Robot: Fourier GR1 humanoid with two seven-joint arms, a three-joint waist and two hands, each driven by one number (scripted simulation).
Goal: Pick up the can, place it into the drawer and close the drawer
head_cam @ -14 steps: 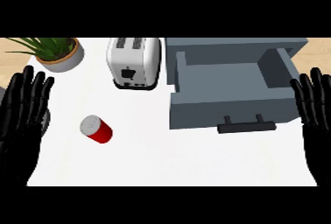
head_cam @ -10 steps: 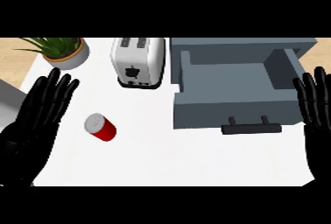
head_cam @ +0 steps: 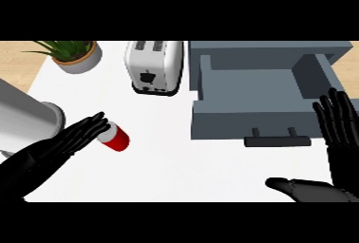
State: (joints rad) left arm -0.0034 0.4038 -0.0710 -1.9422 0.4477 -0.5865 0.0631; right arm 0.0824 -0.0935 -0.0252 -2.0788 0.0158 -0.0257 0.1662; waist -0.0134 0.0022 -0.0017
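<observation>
The left robot hand (head_cam: 67, 144) is seen at the near left of the counter (head_cam: 182, 166), its fingers straight and spread, with the fingertips (head_cam: 98, 121) touching or just overlapping the white top end of the red can (head_cam: 116, 138); nothing is curled round the can yet. The can stands upright on the counter, just right of those fingertips and well apart from the open drawer (head_cam: 263, 102) at the far right. Since the can is upright and round, it could be nudged and knocked over to the right if it is met by straight fingers before the thumb is brought round it, and a grasp taken only at the white end could let it tilt out. The right robot hand (head_cam: 340, 126) is held open at the right edge, fingers up, just beside the drawer's right wall, with the drawer handle (head_cam: 277, 141) to its left. A carry across the counter is judged to need height, as the can could be caught on the drawer's front wall. A toaster (head_cam: 155, 66) stands to the left of the drawer, a potted plant (head_cam: 73, 54) sits at the far left, and a grey cylinder (head_cam: 24, 121) rises just left of the left robot hand, where a sideways swing could be blocked.
</observation>
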